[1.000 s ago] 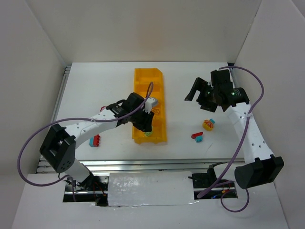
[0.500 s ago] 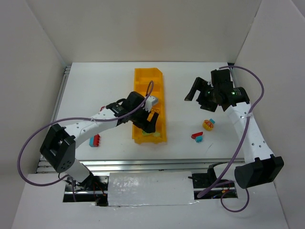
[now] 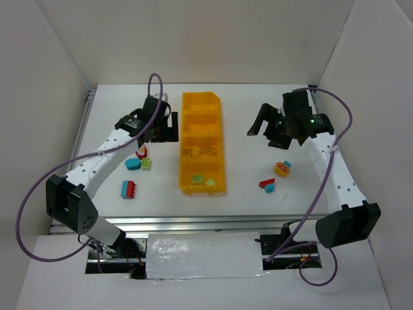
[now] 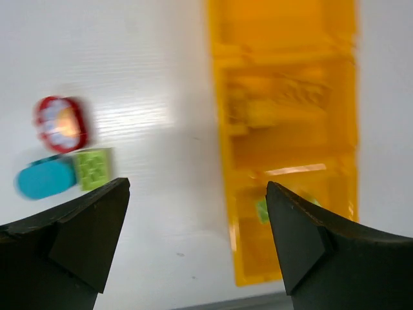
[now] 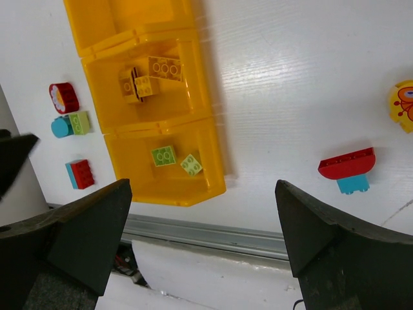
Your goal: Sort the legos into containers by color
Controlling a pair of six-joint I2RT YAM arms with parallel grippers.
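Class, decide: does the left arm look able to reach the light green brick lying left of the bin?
Probably yes. The left gripper is open with nothing held, and the light green brick lies uncovered on the table nearby; only a teal piece and the red round piece crowd it.

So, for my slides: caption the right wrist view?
Open right gripper frames the bin, green legos in its end compartment, yellow legos in the next.

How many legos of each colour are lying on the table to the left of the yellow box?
Red: 2, the red round piece and the red brick.
Teal-blue: 2, the teal piece and the blue brick stuck to the red one.
Green: 1, the green brick.
Total: 5.
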